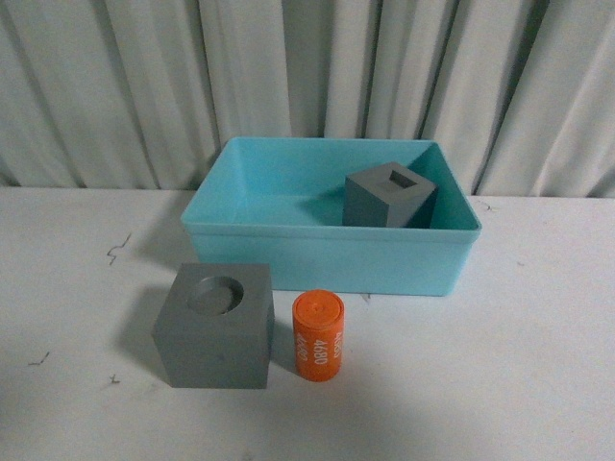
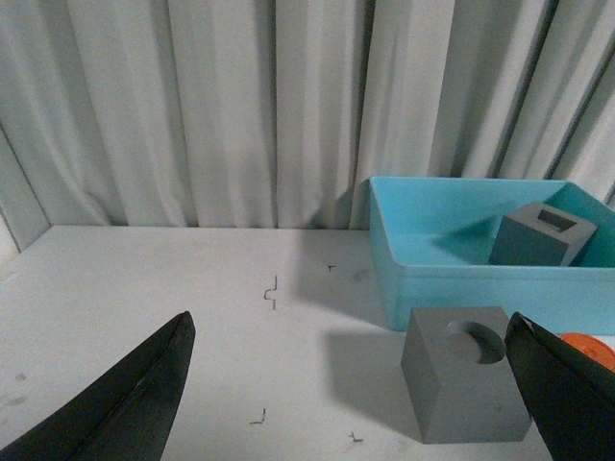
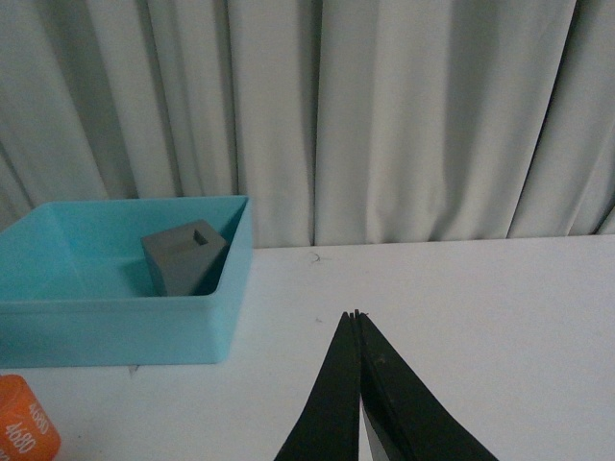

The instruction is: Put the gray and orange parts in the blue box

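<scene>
We find the left fingers [image 2: 135, 403] spread wide and holding nothing. Ahead of them, framed in their gap and untouched, a matte gray cube with a round top recess [image 2: 466, 384] stands upright on the white bench [image 2: 192, 288]. A small orange cylinder printed "4680" [image 1: 318, 336] stands just beside that cube, partly hidden behind one left finger. Beyond both sits the light turquoise plastic tub [image 1: 327, 259], with a second gray cube with a square recess [image 1: 389, 195] tilted inside it. The right fingers [image 3: 336, 403] are pressed together and empty. The tub lies ahead of them, toward the left arm's side.
</scene>
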### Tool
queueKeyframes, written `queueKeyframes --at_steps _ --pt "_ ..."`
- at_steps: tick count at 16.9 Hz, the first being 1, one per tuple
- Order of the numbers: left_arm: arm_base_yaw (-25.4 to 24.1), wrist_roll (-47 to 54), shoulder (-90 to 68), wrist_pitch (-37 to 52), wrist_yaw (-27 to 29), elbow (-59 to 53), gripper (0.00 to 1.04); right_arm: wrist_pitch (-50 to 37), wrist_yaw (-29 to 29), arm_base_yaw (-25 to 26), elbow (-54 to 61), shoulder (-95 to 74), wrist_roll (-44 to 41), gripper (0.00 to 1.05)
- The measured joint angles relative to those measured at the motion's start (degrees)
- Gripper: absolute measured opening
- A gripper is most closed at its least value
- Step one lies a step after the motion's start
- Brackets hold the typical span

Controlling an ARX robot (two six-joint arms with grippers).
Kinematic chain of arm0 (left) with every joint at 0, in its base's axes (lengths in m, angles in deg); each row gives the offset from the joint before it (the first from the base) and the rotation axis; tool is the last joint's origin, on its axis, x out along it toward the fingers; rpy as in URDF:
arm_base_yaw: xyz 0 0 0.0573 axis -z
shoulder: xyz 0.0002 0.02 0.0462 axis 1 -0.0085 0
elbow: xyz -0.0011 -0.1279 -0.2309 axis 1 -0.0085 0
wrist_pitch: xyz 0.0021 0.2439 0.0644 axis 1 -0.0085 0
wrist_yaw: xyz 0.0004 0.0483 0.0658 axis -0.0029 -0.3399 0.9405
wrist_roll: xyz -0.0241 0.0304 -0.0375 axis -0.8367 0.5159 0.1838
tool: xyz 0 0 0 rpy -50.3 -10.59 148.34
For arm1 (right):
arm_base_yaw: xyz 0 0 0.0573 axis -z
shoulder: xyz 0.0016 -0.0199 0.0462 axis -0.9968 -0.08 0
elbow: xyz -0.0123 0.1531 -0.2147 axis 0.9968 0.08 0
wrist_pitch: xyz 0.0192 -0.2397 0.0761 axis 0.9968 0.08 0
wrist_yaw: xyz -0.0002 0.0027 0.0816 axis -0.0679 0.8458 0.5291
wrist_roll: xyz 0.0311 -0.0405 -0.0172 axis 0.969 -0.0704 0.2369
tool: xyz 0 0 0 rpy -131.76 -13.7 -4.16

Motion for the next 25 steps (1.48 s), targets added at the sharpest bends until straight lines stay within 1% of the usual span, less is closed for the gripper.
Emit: queueKeyframes --at_steps 4,6,12,13,14,18,19,20,22,23,24,25 --pt "0.0 0.0 0.0 0.0 0.0 0.0 0.98 8.09 -0.02 0.0 0.0 8.31 0.0 0.02" --pt "0.0 0.0 0.0 0.0 0.0 0.0 0.98 16.09 0.0 0.0 0.02 16.11 0.0 0.02" --pt "0.0 0.0 0.0 0.0 0.0 0.0 0.98 23.5 -0.02 0.0 0.0 22.95 0.04 0.02" --pt "0.0 0.02 0.0 -0.02 0.09 0.0 0.98 32.24 0.02 0.0 0.0 29.99 0.0 0.02" --pt "0.0 0.0 0.0 -0.02 -0.04 0.0 0.98 31.1 0.04 0.0 0.0 31.63 -0.02 0.02" --pt "0.0 0.0 0.0 0.02 0.0 0.0 0.98 31.98 0.02 0.0 0.0 31.5 0.0 0.02" --pt "0.0 0.0 0.0 0.02 0.02 0.0 0.98 31.91 0.02 0.0 0.0 31.52 -0.04 0.03" --pt "-0.02 0.0 0.0 0.02 0.0 0.0 0.98 31.93 0.02 0.0 0.0 31.52 -0.04 0.12" --pt "0.0 0.0 0.0 0.02 0.0 0.0 0.98 31.93 0.02 0.0 0.0 31.52 -0.04 0.39" --pt "0.0 0.0 0.0 0.02 0.0 0.0 0.98 31.93 0.02 0.0 0.0 31.52 -0.04 0.5" --pt "0.0 0.0 0.0 0.02 0.0 0.0 0.98 31.93 0.02 0.0 0.0 31.5 -0.04 0.57" --pt "0.0 0.0 0.0 0.02 0.0 0.0 0.98 31.93 0.02 0.0 0.0 31.52 -0.04 0.7"
